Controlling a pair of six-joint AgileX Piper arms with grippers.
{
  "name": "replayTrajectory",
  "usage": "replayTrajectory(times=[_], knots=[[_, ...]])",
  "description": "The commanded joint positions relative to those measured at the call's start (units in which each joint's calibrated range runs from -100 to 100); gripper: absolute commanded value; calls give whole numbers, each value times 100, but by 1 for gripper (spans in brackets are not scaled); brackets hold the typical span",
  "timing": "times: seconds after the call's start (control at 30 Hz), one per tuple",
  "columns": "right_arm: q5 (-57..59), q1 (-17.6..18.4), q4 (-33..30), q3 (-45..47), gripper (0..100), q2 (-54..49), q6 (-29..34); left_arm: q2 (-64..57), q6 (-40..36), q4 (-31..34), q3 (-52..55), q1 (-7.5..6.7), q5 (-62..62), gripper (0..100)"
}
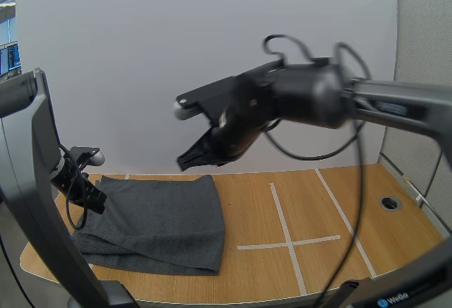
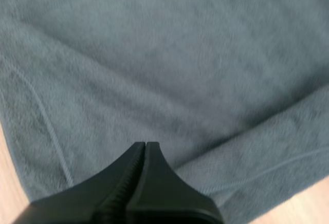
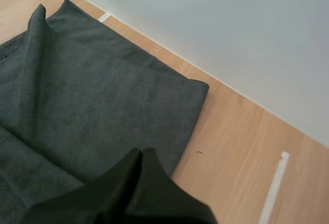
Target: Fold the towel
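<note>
Grey towel (image 1: pixel 152 216) lies folded on the table (image 1: pixel 318 251); our left gripper (image 2: pixel 145 145) and right gripper (image 3: pixel 142 151) hover, fingers together, empty.

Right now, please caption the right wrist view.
Right gripper, shut, above the folded dark grey towel on the wooden table.

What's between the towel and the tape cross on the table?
Nothing sits there. In the high view, a bare strip of table runs from the towel to the tape cross.

Dark grey towel (image 1: pixel 152 220), folded in layers, flat on the table's left part
</note>
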Motion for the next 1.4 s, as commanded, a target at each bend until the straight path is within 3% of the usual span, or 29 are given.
replayTrajectory(times=[0.0, 0.2, 0.33, 0.47, 1.37], knots=[[-2603, -16, 168, -4, 0, 2030, 202, -16, 27, 653, -35, -13, 75, 0], [-3745, -42, 156, -4, 0, 3168, 222, -16, 181, 753, -35, -13, 36, 0], [-4267, -272, 68, -4, 0, 3564, 222, -16, 307, 753, -35, -13, -138, 0], [-4246, -399, 68, -112, 0, 3810, 222, -16, 385, 753, -35, -13, -162, 0], [-5130, -355, 156, -203, 0, 4774, 172, 632, 412, 881, -20, -20, -119, 0]])
